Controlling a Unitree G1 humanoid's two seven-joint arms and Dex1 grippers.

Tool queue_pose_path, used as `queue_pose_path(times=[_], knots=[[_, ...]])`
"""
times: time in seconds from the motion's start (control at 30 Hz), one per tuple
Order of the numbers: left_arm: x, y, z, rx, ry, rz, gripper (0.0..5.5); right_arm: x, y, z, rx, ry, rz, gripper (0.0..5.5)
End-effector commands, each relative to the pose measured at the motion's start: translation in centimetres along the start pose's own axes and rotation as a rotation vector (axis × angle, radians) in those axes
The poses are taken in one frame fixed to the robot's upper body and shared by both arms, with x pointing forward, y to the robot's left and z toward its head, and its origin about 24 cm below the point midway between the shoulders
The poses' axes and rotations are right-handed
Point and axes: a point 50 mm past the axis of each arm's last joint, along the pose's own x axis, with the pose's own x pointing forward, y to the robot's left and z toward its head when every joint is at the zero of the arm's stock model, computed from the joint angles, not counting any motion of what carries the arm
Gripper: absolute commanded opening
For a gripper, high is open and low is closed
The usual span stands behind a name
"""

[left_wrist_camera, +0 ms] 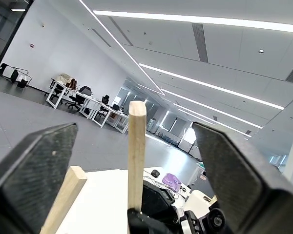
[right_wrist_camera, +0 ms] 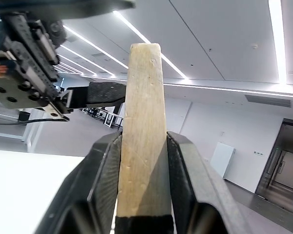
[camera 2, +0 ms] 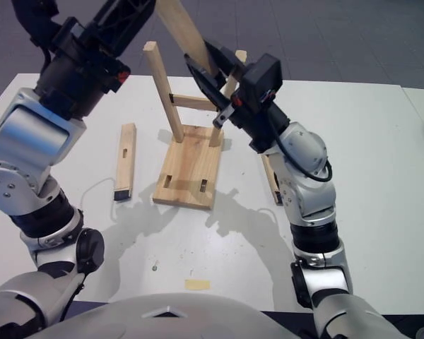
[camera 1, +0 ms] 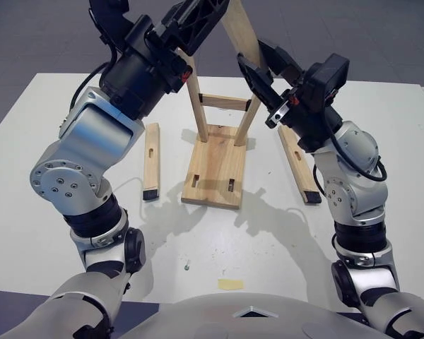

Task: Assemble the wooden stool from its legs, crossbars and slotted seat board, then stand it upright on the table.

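One loose piece, left: pale slotted wooden bar [camera 1: 151,161], dark-tipped, flat on the white table [camera 1: 49,113].
Left gripper [left_wrist_camera: 136,146]: raised, fingers [left_wrist_camera: 44,161] spread wide, straddling the held stick's top end without touching.
Centre: pale rectangular slotted seat board [camera 1: 215,169], flat; two light wooden legs [camera 1: 198,106] upright in its far slots, joined by a short crossbar [camera 1: 225,102]; near slots vacant.
Held leg: dark-tipped light wooden stick [right_wrist_camera: 141,122], tilted, rising leftward from the right gripper [camera 1: 263,70].
Right gripper: clamped on its lower part.
Right: another dark-tipped bar [camera 1: 300,166], flat.
Next, probably: left fingers closing on that top end.

Upright legs [camera 1: 198,109] block seat board [camera 1: 212,185] far end; near end open.
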Motion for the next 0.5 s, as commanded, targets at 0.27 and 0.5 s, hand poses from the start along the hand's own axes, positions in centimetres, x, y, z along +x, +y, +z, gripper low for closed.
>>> queue_pose_path(times=[0.27, 0.5], knots=[[0.1, -0.4, 0.0, 0.078, 0.050, 0.014, 2.35, 0.4, 1.7, -0.3, 0.019, 0.006, 0.053, 1.30], [0.1, -1.0, 0.6, 0.217, 0.059, 0.008, 1.17, 0.3, 1.8, -0.4, 0.030, 0.014, 0.052, 1.30]])
